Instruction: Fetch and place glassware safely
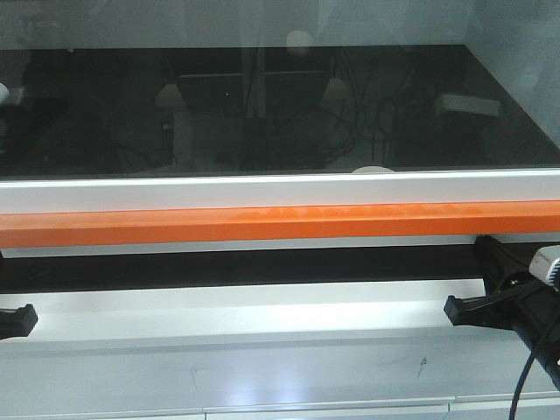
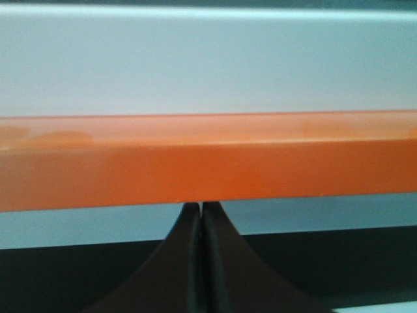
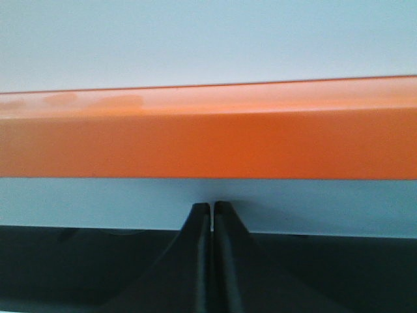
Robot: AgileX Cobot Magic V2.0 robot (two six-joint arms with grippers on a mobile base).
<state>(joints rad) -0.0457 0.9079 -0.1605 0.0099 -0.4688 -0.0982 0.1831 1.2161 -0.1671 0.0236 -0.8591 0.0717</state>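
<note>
Left gripper: the two black fingers are pressed together, tips level with the lower edge of a long glossy orange horizontal bar that crosses the whole wrist view; nothing is between them. Right gripper: black fingers likewise closed, only a hairline seam between them, holding nothing, tips just under the same orange bar. In the front view the left gripper shows only as a black tip at the far left edge and the right gripper at the lower right. Both lie over a white ledge, below the bar and the dark gap under it. Above the bar runs a white frame strip, and above that a large dark reflective glass pane. A small off-white domed shape peeks over the white strip at the pane's lower edge, right of centre. It is beyond the bar, up and left of the right gripper and well apart from the left. Whether it is the jar's lid cannot be told, and no glass body shows. A small dark mark on the front white surface is too small to read.
</note>
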